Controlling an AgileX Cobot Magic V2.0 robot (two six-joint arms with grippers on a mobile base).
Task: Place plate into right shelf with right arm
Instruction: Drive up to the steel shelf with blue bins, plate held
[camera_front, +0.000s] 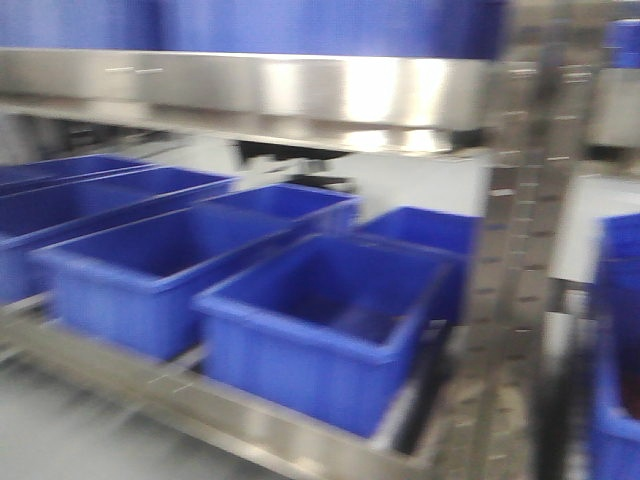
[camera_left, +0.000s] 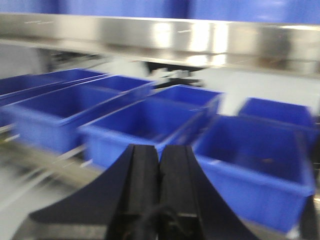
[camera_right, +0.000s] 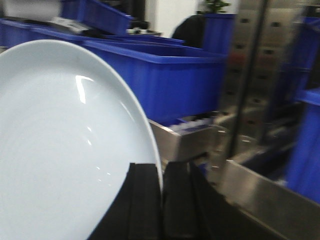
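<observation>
The white plate (camera_right: 60, 145) fills the left of the right wrist view, standing on edge. My right gripper (camera_right: 161, 172) is shut on the plate's rim, one black finger on each face. Behind it runs the stainless-steel right shelf (camera_right: 252, 192) with a punched upright (camera_right: 250, 65) and blue bins (camera_right: 165, 82). In the left wrist view my left gripper (camera_left: 159, 152) is shut with nothing between its fingers, facing the steel rack (camera_left: 165, 37) and its blue bins (camera_left: 255, 165). The front view shows the same rack (camera_front: 300, 90) and bins (camera_front: 325, 320); neither arm nor the plate appears there.
A steel rail (camera_front: 200, 410) fronts the bins in the front view, with a hole-punched upright (camera_front: 515, 250) at the right and another blue bin (camera_front: 615, 400) beyond it. An upper shelf rail (camera_left: 75, 30) hangs low over the bins. All views are motion-blurred.
</observation>
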